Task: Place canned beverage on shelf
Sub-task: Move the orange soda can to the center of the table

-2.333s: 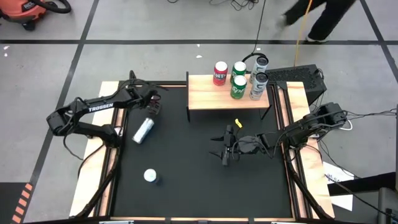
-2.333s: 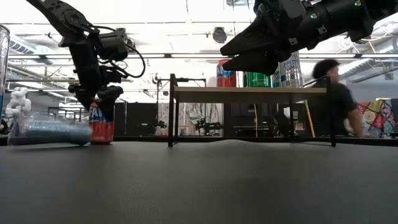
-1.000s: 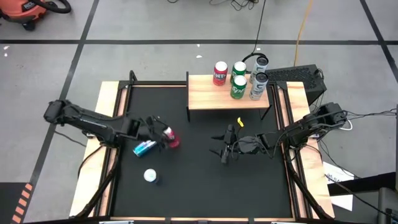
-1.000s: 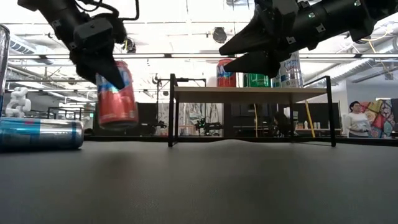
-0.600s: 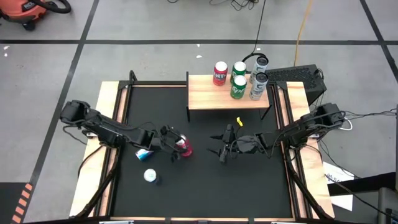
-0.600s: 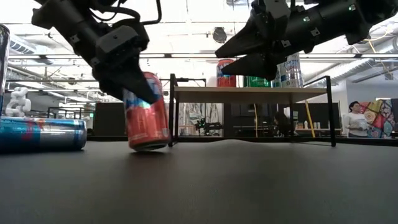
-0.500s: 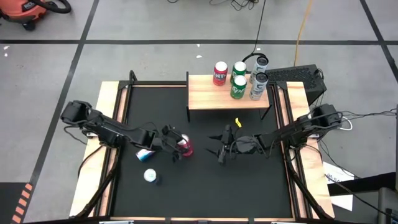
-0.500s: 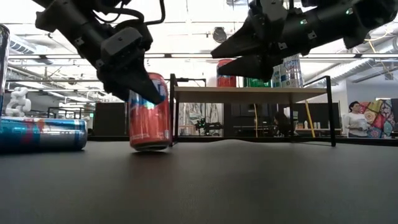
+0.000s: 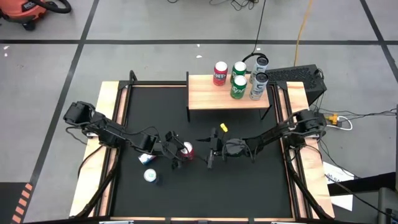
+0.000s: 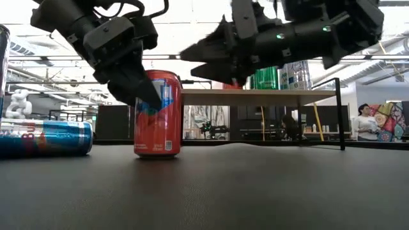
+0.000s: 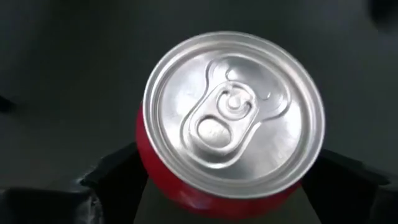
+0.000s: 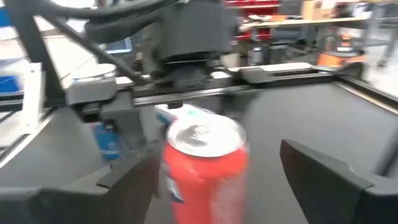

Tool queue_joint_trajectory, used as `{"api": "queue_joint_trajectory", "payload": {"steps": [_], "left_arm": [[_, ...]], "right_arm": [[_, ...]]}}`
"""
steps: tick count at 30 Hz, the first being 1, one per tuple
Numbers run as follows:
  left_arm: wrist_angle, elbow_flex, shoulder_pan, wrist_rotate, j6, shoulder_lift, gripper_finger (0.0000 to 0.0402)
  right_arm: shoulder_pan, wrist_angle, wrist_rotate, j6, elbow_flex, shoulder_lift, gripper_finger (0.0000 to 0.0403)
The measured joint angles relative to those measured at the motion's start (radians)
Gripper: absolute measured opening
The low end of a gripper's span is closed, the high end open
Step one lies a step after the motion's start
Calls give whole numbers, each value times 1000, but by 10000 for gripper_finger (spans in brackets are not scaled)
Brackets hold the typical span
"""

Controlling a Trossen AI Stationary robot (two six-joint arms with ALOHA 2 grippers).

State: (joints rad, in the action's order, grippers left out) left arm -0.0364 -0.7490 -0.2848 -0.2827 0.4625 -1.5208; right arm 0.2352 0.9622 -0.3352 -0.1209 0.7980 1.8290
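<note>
We see the left gripper clamped on the upright red can, which stands on the black table near its middle, well toward six o'clock from the shelf. Dark fingers hide part of the can's label. At three o'clock of the can, the right gripper is spread wide, facing it. A blue can lies cut off at the edge.
</note>
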Motion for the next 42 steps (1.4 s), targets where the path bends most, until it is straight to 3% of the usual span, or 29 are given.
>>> {"api": "queue_joint_trajectory", "payload": {"steps": [7,14,21,27,35,42], "left_arm": [[-17,0,-11,-18,2,8,392],[-61,-1,-33,-64,1,35,393],[-125,-1,-71,-94,3,72,393],[-147,-2,-92,-130,3,97,393],[-166,-2,-97,-164,4,97,393],[-192,4,-108,-197,80,97,393]], "right_arm": [[-4,-284,24,-50,165,26,366],[-37,-489,-1,-128,271,27,374],[-45,-475,77,-174,277,84,363],[-46,-409,73,-178,276,118,352],[-47,-406,72,-131,276,114,275],[-44,-435,87,-111,276,106,272]]}}
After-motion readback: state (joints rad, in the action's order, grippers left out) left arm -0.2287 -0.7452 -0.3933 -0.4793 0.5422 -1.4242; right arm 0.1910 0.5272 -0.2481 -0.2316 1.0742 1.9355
